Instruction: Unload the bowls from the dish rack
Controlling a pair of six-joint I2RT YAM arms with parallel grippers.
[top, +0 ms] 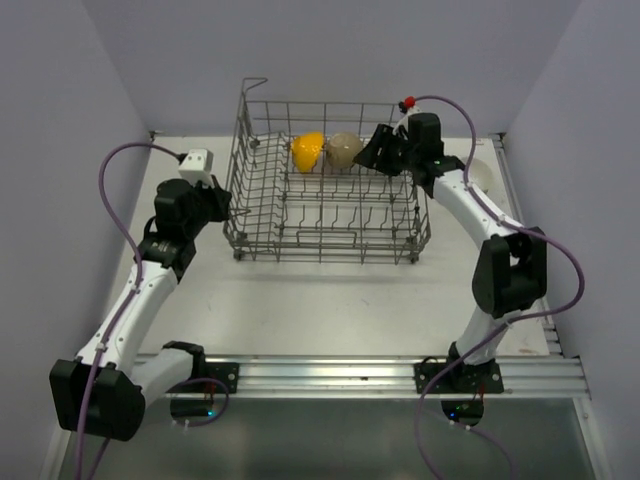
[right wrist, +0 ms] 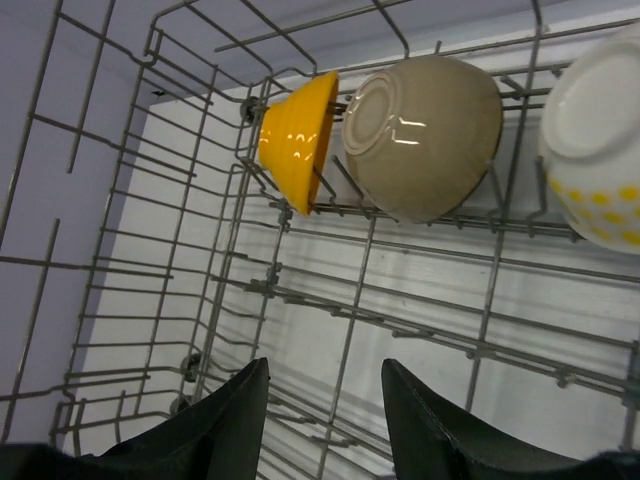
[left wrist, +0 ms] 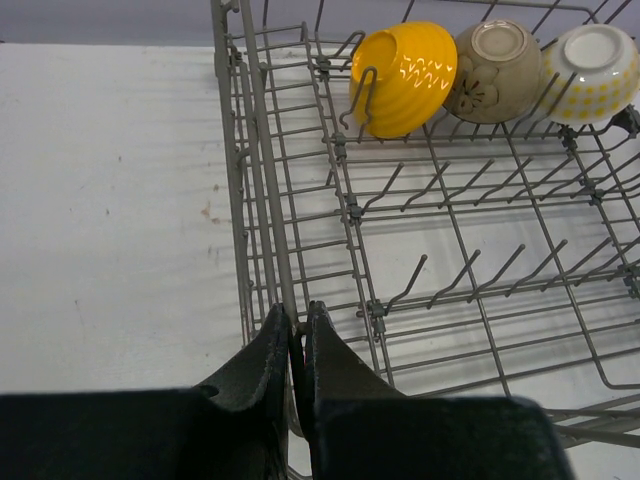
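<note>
The grey wire dish rack (top: 255, 215) stands mid-table. Three bowls rest on their sides along its far row: a yellow bowl (top: 307, 151), a beige bowl (top: 344, 150), and a white bowl with yellow dots (left wrist: 592, 60), which my right arm hides in the top view. My left gripper (top: 225, 207) is shut on the rack's left rim wire (left wrist: 268, 200), with its fingertips (left wrist: 296, 320) pinching it. My right gripper (top: 368, 152) is open and empty above the rack's inside. In the right wrist view it (right wrist: 325, 385) hangs short of the yellow bowl (right wrist: 298, 135), beige bowl (right wrist: 425, 135) and white bowl (right wrist: 595, 140).
The rack has tall grid sides and a handle loop (top: 255, 85) at its far left corner, away from my right gripper. A pale round object (top: 482, 172) lies on the table right of the rack, partly behind the right arm. Bare white table (top: 330, 300) lies in front of the rack.
</note>
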